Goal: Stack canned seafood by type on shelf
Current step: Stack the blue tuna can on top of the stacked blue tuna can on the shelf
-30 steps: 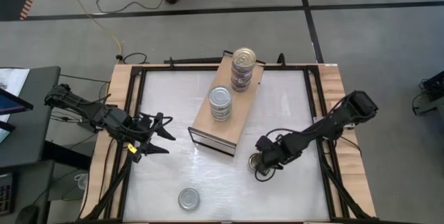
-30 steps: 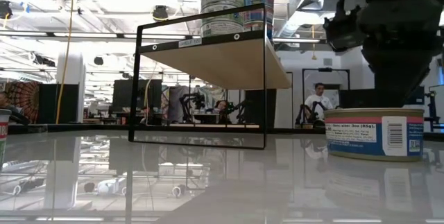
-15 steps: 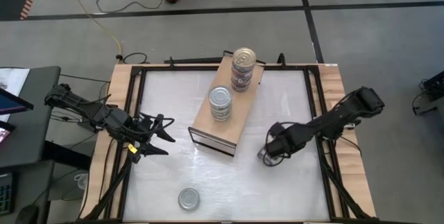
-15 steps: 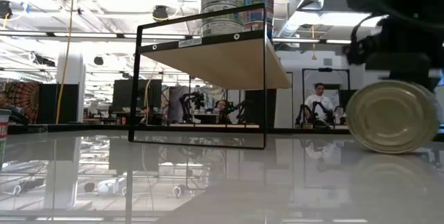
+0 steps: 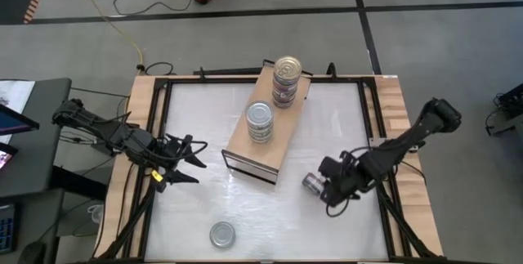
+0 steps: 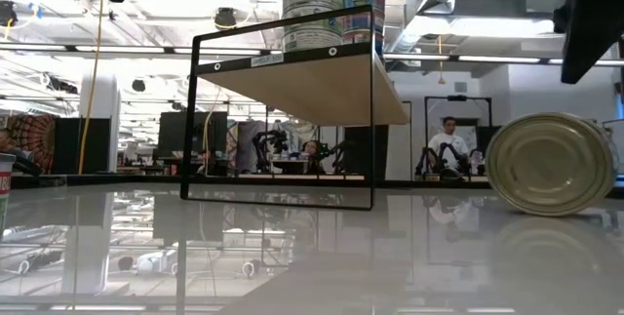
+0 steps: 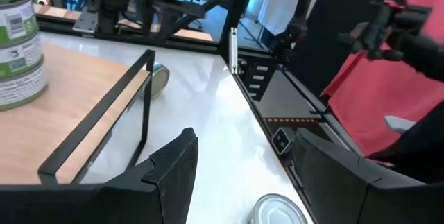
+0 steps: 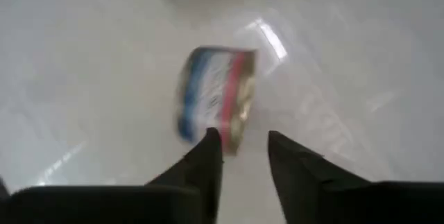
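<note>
At four o'clock from the shelf [image 5: 260, 129], a tin [image 5: 314, 184] lies tipped on the counter [image 5: 245, 215]; my right hand [image 5: 337, 192], slightly parted, grips nothing. Next I must regrasp it; the left hand [image 5: 181, 159] waits open.

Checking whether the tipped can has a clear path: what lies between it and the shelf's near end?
Nothing: in the high view only bare white tabletop separates the tipped can from the shelf. The low view agrees, showing the can on its edge.
</note>
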### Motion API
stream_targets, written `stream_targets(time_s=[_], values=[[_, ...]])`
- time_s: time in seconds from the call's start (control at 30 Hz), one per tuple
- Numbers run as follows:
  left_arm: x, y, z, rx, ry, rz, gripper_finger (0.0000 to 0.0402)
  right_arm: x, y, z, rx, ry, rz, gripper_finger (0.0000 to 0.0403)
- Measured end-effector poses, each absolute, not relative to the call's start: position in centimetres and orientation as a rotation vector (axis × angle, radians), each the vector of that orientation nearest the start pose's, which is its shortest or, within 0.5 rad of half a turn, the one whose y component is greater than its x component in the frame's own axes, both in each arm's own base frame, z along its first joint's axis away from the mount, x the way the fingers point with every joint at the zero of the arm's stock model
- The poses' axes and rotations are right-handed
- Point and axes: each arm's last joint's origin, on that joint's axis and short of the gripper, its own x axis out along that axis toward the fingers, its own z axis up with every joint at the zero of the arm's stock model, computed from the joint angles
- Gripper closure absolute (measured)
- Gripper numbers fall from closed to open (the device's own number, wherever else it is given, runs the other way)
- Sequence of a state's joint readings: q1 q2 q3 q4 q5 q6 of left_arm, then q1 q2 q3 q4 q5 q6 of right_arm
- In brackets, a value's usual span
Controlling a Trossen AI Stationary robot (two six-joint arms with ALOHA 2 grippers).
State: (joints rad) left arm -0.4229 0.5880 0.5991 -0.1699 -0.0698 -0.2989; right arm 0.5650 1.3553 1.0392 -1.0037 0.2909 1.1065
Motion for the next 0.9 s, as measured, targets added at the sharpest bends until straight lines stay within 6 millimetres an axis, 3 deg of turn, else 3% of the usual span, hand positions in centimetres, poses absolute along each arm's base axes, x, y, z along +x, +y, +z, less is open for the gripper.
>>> stream_targets(time_s=[0.2, 0.37, 0.67, 0.9], values=[[12.9, -5.4, 29.7, -0.251, 0.196, -0.279, 0.0177, 22.1, 14.4, 24.5, 0.379, 1.155, -0.391, 0.0158], [12.9, -5.4, 29.8, -0.251, 0.191, -0.254, 0.0177, 23.9, 14.1, 23.6, 0.458, 1.189, -0.564, 0.0099], [12.9, -5.4, 29.8, -0.263, 0.194, -0.257, 0.0177, 26.1, 15.4, 20.9, 0.425, 1.254, -0.664, 0.01], [12.9, -5.4, 29.8, -0.27, 0.194, -0.254, 0.0177, 26.5, 15.6, 19.4, 0.381, 1.289, -0.687, 0.0101]])
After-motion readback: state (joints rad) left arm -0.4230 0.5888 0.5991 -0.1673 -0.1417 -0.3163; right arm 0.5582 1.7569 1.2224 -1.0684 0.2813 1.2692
